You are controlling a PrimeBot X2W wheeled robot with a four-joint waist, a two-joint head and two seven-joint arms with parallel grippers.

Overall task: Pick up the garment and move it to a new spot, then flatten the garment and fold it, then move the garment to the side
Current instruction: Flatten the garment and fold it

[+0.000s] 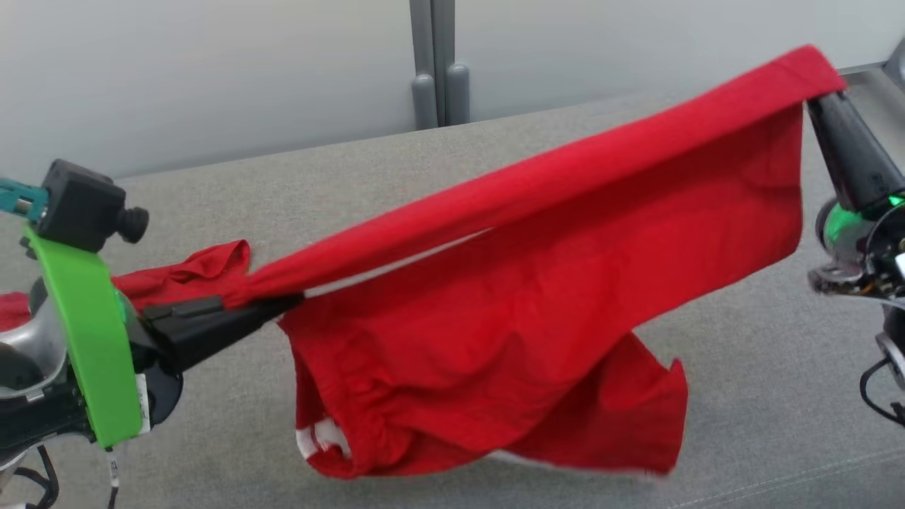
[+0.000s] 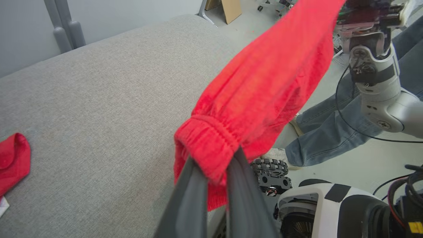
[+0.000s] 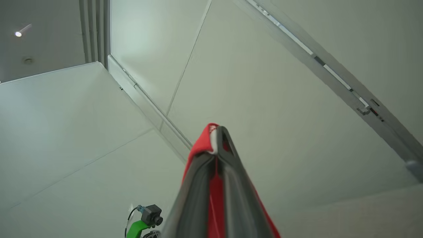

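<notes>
The red soft-fabric garment with a gathered elastic waistband [image 1: 537,283] is held in the air above the wide grey woven-fabric surface [image 1: 742,367], stretched as a band between the two arms. The left gripper [image 1: 283,305] is seen low at the left, its dark fingers clamped tight on the bunched waistband, as is confirmed in the left wrist view [image 2: 214,162]. The right gripper [image 1: 820,102] is raised high at the right, and its fingers are closed on the opposite end of the fabric, a red fold being pinched between them in the right wrist view [image 3: 219,132].

The two grips are judged to be set wide apart and at unequal heights so that the top edge is drawn taut and the body of the cloth is left to hang open, ready to be carried and laid flat. The lowest folds appear to brush the grey surface.

A small separate-looking piece of red cloth [image 2: 13,158] is seen lying on the surface; whether it belongs to the garment cannot be told.

No brand or readable writing is found. A white patch [image 1: 322,435] is visible at the lower edge, but nothing can be read from it.
</notes>
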